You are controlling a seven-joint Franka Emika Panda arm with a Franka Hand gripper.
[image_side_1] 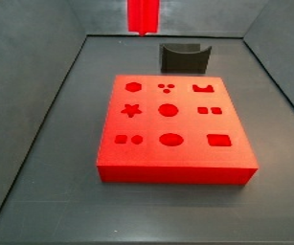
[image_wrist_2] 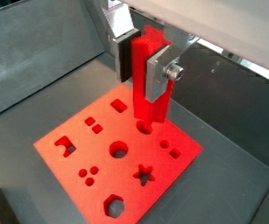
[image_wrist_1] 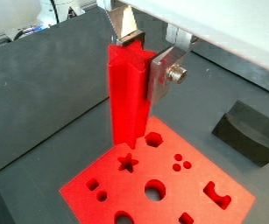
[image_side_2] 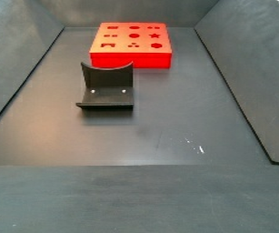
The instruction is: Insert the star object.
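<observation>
The star object (image_wrist_1: 127, 96) is a long bright red rod with a star-shaped top. It hangs upright in my gripper (image_wrist_1: 143, 59), which is shut on its upper end. It shows in both wrist views (image_wrist_2: 151, 83), between silver fingers (image_wrist_2: 161, 72). In a side view only its lower end (image_side_1: 142, 15) shows, at the upper edge, well above the red block (image_side_1: 188, 158). The block's star hole (image_wrist_1: 128, 163) lies apart from the rod's lower end, in both wrist views (image_wrist_2: 145, 175) and a side view (image_side_1: 131, 110). The gripper is out of both side views.
A dark grey curved piece (image_side_1: 184, 55) stands on the floor beyond the red block, seen also in a side view (image_side_2: 106, 86) and a wrist view (image_wrist_1: 251, 131). Dark sloping walls (image_side_1: 54, 86) enclose the floor. The block (image_side_2: 132, 55) has several other shaped holes.
</observation>
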